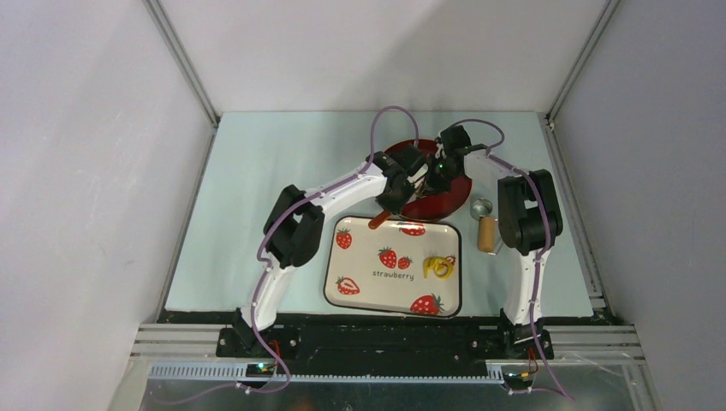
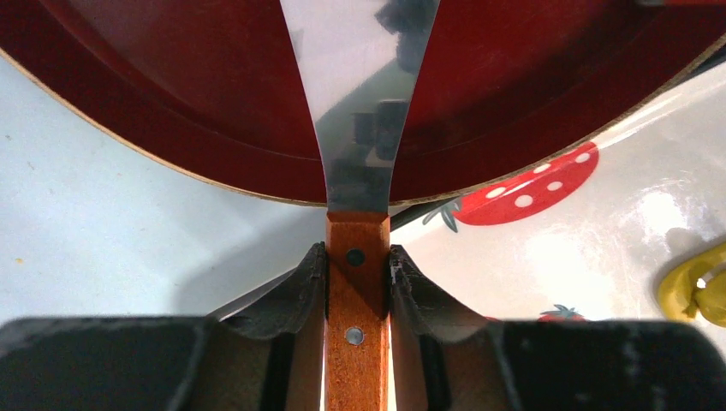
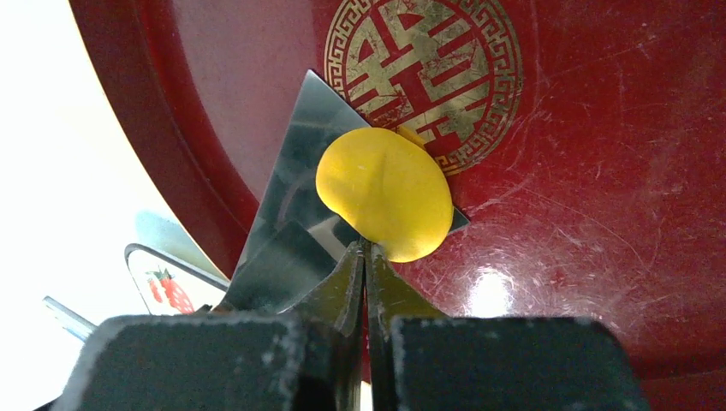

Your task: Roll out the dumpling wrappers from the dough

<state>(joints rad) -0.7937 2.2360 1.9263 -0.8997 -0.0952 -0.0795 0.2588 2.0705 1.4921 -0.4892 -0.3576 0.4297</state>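
At the red plate (image 3: 599,214), far centre of the bench (image 1: 257,188): right jaws pressed together, tips touching the near edge of one dumpling wrapper (image 3: 385,193); whether they nip it cannot be told. Wrapper round, yellow, lying on the tip of a spatula blade (image 3: 291,188) over the plate. Left jaws clamped on the wooden spatula handle (image 2: 357,291).

Bench pale blue-green, enclosed by plain grey walls and aluminium rails.

Right wrist view alone shows the wrapper and the plate's gold emblem (image 3: 424,68), a stylised character in a fret border. Left wrist view alone shows the handle's two rivets. Top view alone shows the whole tray (image 1: 368,257), nearer than the plate, printed "strawberry", with ragged yellow dough (image 1: 439,267) on its right part. A wooden roller (image 1: 486,234) and a metal ring cutter (image 1: 482,207) lie right of the tray.
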